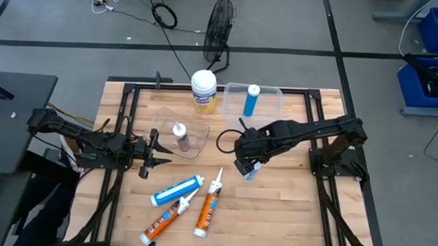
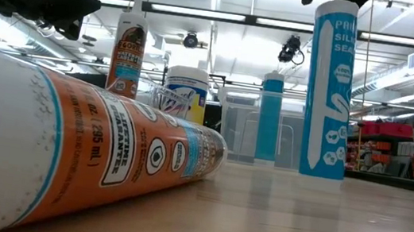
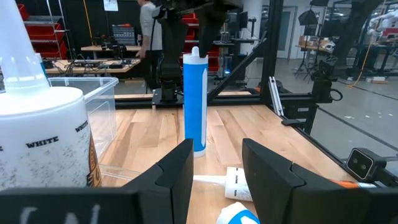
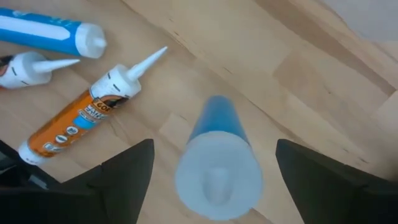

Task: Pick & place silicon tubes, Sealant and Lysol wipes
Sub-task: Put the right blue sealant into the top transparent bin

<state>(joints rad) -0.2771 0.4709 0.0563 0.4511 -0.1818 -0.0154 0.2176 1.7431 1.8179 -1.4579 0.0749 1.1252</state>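
A blue silicone tube (image 1: 251, 172) stands upright on the table, also seen in the low view (image 2: 329, 92). My right gripper (image 1: 247, 165) hangs over its top, open, one finger on either side of the white cap (image 4: 217, 177), not touching. My left gripper (image 1: 153, 156) is open and empty at the table's left. The Lysol wipes (image 1: 203, 91) stand at the far edge. A second blue tube (image 1: 251, 100) stands in a clear bin (image 1: 272, 96). A small sealant tube (image 1: 180, 136) stands upright on a clear tray (image 1: 166, 125).
A blue tube (image 1: 176, 189) and two orange tubes (image 1: 168, 218) (image 1: 210, 210) lie on the near part of the table, nozzles toward the far right. A black cable loop (image 1: 226, 141) lies by my right gripper. A person shows in the room behind (image 3: 149, 25).
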